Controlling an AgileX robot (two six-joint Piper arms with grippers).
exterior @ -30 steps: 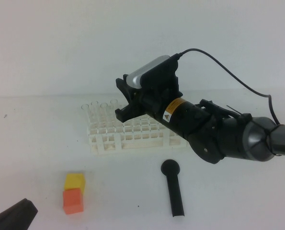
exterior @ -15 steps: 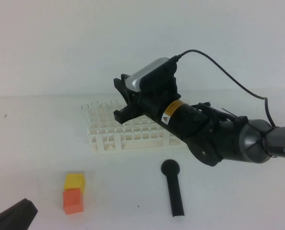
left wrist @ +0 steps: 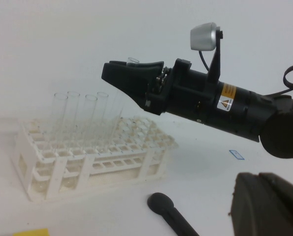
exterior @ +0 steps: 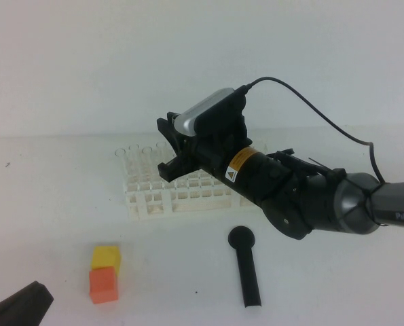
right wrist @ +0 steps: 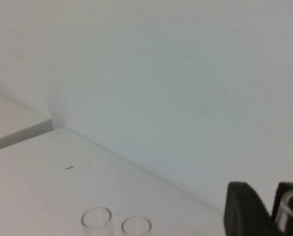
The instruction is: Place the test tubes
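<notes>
R gripper [left wrist: 131, 69] jaws were clamped on a clear test tube [left wrist: 132, 61] near its rim, w/ the rim poking just above the jaws and the glass body slanting down toward the rack [left wrist: 87, 162]. Its lower end was too faint to place vs. the rack holes. In the R wrist view the rim of that tube [right wrist: 291, 211] sat just beside one dark jaw, w/ two open tube mouths below. From the high view the R gripper [exterior: 166, 144] hung over the back-left part of the white rack [exterior: 181, 197], arm reaching in from the right and a silver wrist cam [exterior: 205, 112] on top. Four rack tubes [left wrist: 82, 110] stood upright in a row along the rack's far left edge, just beside the held one; the remaining visible holes looked empty. Nearer the robot on the table [exterior: 324, 292] lay a black round-headed stick [exterior: 246, 268], apart from the rack. Well left of it sat a yellow block [exterior: 106, 257] touching an orange block [exterior: 103, 284]. L gripper [exterior: 18, 309] sat low at the near-left corner, well away from everything; its grip state couldn't be told.
</notes>
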